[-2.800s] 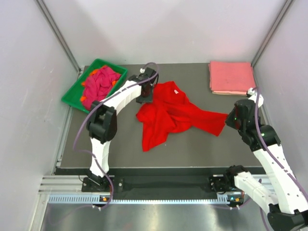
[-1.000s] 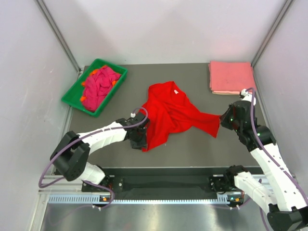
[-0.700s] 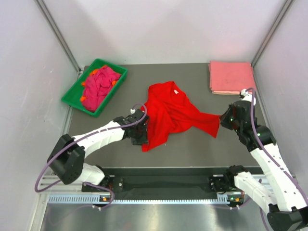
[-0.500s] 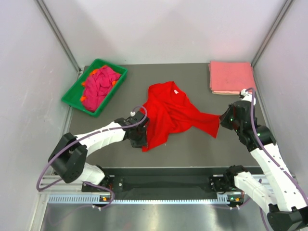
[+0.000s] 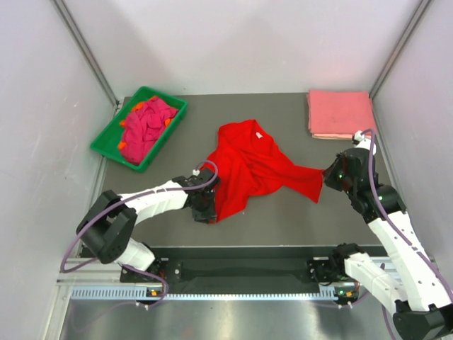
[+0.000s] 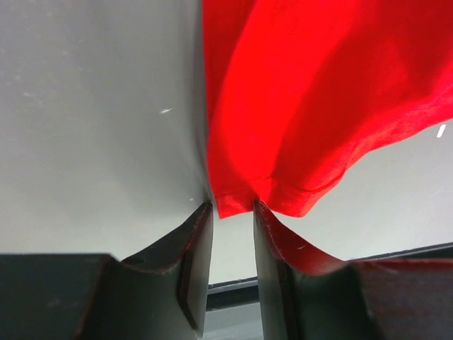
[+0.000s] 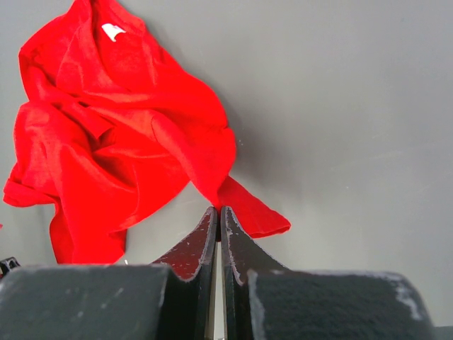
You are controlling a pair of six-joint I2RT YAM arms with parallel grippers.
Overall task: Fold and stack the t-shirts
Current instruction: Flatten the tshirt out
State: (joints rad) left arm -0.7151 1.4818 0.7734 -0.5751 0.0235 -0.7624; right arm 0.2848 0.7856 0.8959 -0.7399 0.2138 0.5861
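A bright red t-shirt (image 5: 255, 166) lies crumpled mid-table, its white neck label (image 5: 260, 134) toward the back. My left gripper (image 5: 209, 212) sits low at the shirt's near-left corner. In the left wrist view this gripper (image 6: 232, 207) is open, and the corner of the red cloth (image 6: 304, 92) reaches just between its fingertips. My right gripper (image 5: 328, 177) is at the shirt's right end. In the right wrist view it (image 7: 219, 210) is shut, and the red cloth (image 7: 120, 134) draws up to a point at its tips.
A folded salmon pink t-shirt (image 5: 340, 113) lies at the back right corner. A green tray (image 5: 117, 117) at the back left holds crumpled magenta shirts (image 5: 145, 122) with orange cloth (image 5: 125, 147) showing. White walls close in on both sides.
My left arm came down from the shirt's back edge to its near-left corner and shifted slightly there. The right gripper moved a little left, and the shirt's right end moved with it.
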